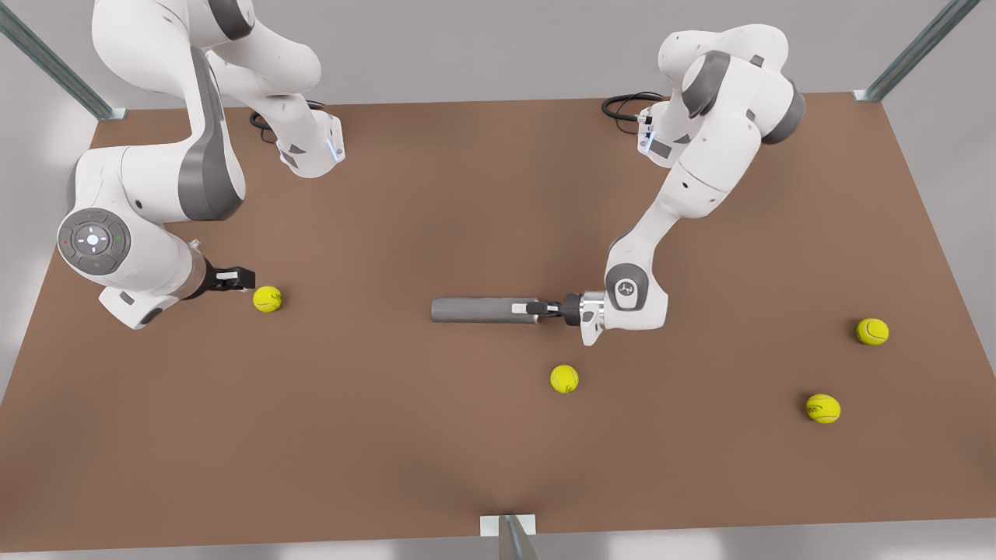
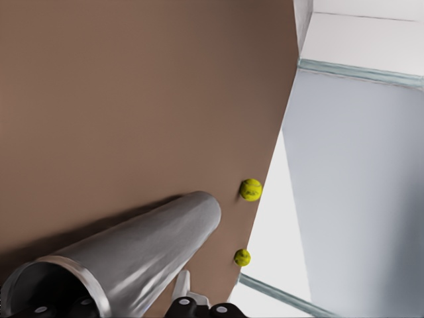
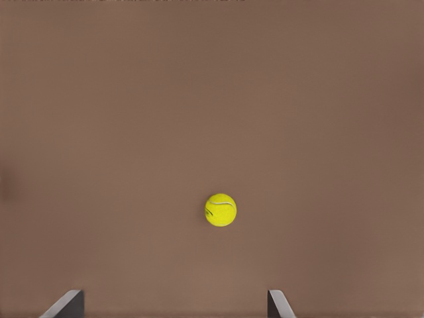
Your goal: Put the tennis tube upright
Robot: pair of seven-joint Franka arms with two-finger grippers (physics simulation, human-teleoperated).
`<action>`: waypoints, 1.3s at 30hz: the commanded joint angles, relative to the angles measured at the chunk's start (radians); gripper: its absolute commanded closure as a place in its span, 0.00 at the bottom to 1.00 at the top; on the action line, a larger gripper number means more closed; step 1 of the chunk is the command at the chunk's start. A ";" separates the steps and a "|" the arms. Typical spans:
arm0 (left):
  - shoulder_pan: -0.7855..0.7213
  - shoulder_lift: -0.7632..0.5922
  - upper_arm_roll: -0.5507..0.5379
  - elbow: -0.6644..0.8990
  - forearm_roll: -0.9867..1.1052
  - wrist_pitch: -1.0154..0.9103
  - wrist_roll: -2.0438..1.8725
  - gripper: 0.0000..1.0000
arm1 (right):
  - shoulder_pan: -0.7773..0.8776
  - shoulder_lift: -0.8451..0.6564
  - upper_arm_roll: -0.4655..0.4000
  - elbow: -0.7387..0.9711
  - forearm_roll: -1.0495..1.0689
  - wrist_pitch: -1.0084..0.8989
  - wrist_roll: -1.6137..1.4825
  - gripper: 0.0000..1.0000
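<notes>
Brown table (image 1: 467, 451), grey walls (image 1: 467, 47).

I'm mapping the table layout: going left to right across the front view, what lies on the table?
Right hand → tennis ball → tennis tube → left hand at its end → ball → ball → ball.

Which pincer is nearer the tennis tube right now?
Left. The left pincer is at the tennis tube, on its open end. The right pincer hovers far off, by a tennis ball.
</notes>
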 commanded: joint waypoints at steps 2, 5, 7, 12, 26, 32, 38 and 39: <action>-0.001 -0.004 0.000 -0.002 0.001 -0.001 -0.001 0.65 | 0.000 0.000 0.000 0.000 0.000 0.000 0.000 0.00; 0.000 -0.007 0.000 -0.003 0.001 -0.001 -0.001 0.73 | 0.000 0.000 0.000 0.000 0.000 0.000 0.000 0.00; 0.000 -0.008 0.000 -0.003 0.001 -0.001 -0.001 0.75 | 0.000 0.000 0.000 0.000 0.000 0.000 0.000 0.00; 0.000 -0.025 -0.008 -0.003 0.003 -0.003 -0.037 0.75 | 0.000 0.000 0.000 0.000 0.000 0.000 0.000 0.00; 0.002 -0.071 -0.003 -0.021 0.021 -0.007 -0.053 0.79 | 0.000 0.000 0.000 0.000 0.000 0.000 0.000 0.00; 0.005 -0.145 0.020 -0.052 0.112 -0.007 -0.131 0.79 | 0.000 0.001 0.000 0.000 0.000 0.000 0.000 0.00; 0.011 -0.234 0.055 -0.058 0.283 -0.007 -0.335 0.79 | 0.000 0.003 0.000 0.000 0.000 0.000 0.000 0.00; 0.021 -0.260 0.057 -0.058 0.329 -0.010 -0.392 0.79 | 0.002 0.003 0.000 0.000 0.000 0.000 0.000 0.00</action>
